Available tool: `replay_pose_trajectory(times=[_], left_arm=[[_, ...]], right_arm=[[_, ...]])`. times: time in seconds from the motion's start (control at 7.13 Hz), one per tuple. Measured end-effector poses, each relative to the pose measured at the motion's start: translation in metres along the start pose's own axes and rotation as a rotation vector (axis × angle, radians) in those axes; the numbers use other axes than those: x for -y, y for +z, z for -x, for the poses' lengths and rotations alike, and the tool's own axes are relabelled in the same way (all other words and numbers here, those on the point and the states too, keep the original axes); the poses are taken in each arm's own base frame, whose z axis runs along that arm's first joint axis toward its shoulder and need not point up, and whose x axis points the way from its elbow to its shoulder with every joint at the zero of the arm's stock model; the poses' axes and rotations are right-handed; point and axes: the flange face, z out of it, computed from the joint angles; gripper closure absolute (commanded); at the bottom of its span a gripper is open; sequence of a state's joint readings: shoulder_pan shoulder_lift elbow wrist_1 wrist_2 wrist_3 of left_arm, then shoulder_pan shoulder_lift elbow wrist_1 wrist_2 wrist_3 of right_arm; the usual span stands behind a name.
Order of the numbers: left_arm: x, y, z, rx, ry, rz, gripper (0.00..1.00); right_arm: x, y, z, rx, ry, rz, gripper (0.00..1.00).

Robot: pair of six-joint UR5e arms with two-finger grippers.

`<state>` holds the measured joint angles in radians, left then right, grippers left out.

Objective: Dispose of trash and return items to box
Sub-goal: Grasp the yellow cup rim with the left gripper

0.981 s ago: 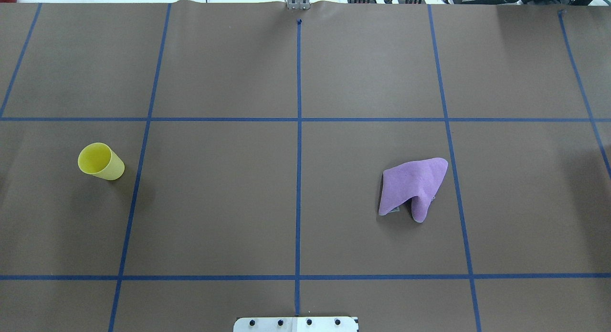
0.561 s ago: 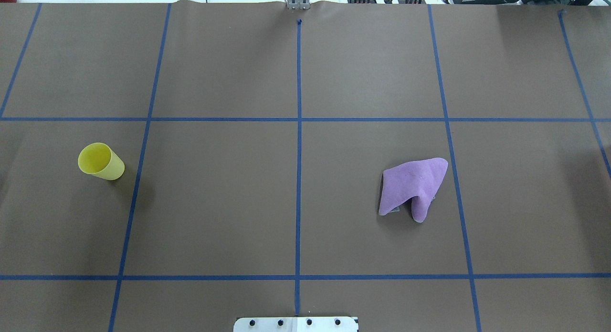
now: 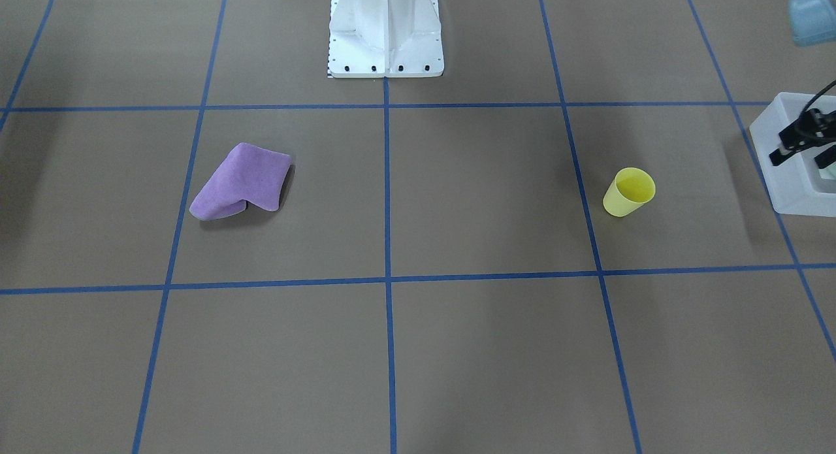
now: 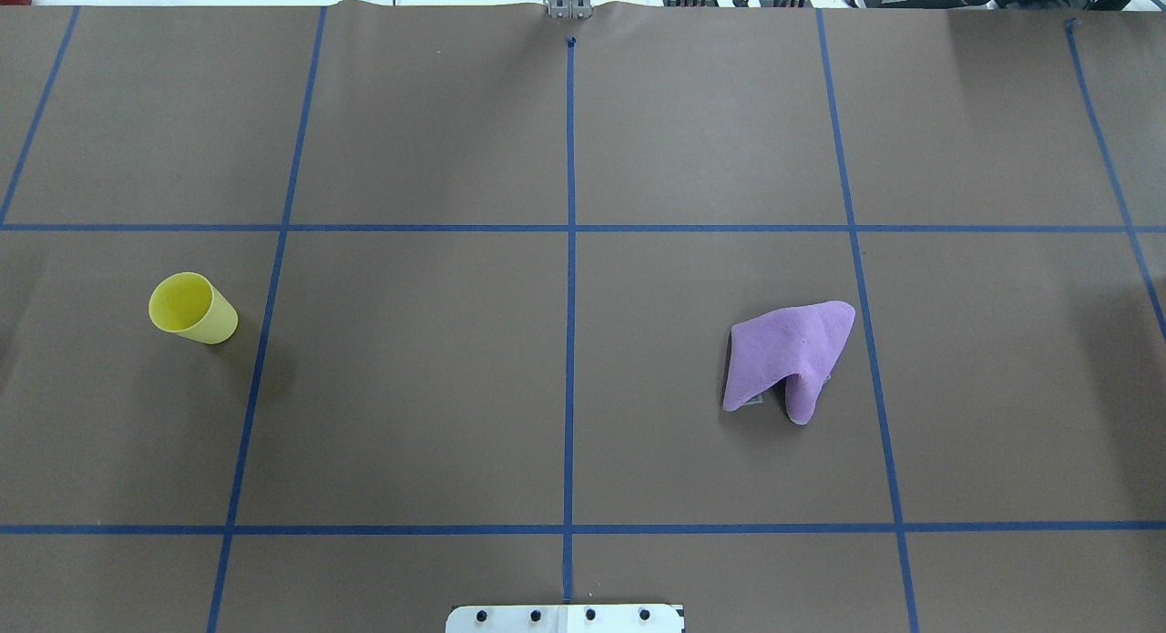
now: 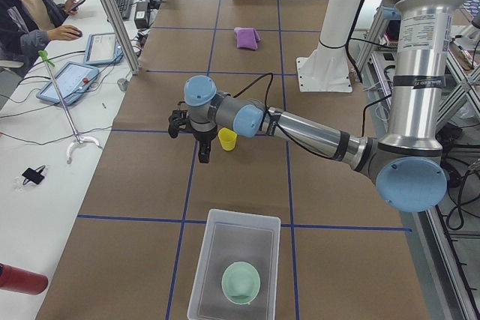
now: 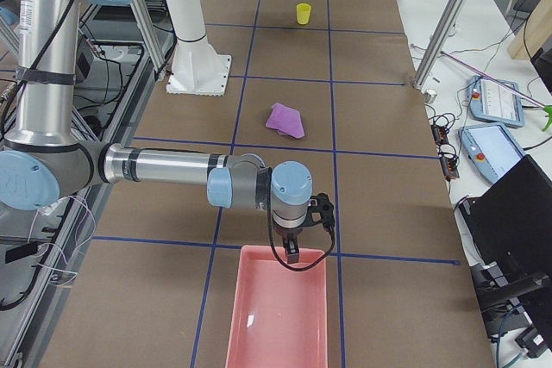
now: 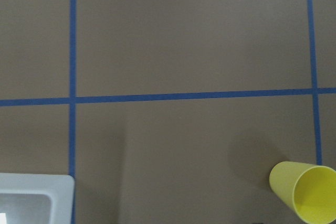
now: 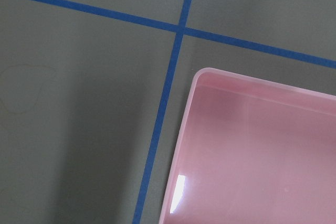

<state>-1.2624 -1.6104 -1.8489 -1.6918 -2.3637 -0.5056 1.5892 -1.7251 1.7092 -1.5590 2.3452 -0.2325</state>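
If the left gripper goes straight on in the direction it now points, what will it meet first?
The left gripper points down, so probably the bare brown table, between the yellow cup and the translucent bin. Neither lies right beneath it, though depth is unclear.

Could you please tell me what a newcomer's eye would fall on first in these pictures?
On the brown table with its blue tape lines, a small yellow tapered plastic cup stands upright on the robot's left side, and a crumpled purple cloth lies on its right side. At the left end, a translucent frosted-white rectangular plastic bin holds a pale mint-green round bowl. At the right end sits a pink plastic tray.
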Motion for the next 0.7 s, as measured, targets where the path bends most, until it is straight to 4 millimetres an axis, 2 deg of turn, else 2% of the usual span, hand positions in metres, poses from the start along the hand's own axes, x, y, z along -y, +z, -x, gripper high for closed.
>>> replay_pose_trajectory(times=[0.14, 0.28, 0.42, 0.7], left_arm=[[-0.003, 0.036, -0.043, -0.002, -0.01, 0.009, 0.13], [-0.006, 0.064, -0.072, -0.01, -0.011, 0.02, 0.13], [-0.008, 0.087, -0.085, -0.012, 0.0, 0.027, 0.13], [-0.012, 0.11, -0.088, -0.02, 0.022, 0.027, 0.14]], right_arm=[[0.0, -0.001, 0.001, 0.0, -0.001, -0.001, 0.0], [0.001, -0.001, 0.001, -0.001, -0.002, -0.002, 0.0], [0.001, -0.001, 0.001, -0.001, -0.002, -0.002, 0.0], [0.0, -0.001, 0.001, -0.001, -0.001, -0.001, 0.0]])
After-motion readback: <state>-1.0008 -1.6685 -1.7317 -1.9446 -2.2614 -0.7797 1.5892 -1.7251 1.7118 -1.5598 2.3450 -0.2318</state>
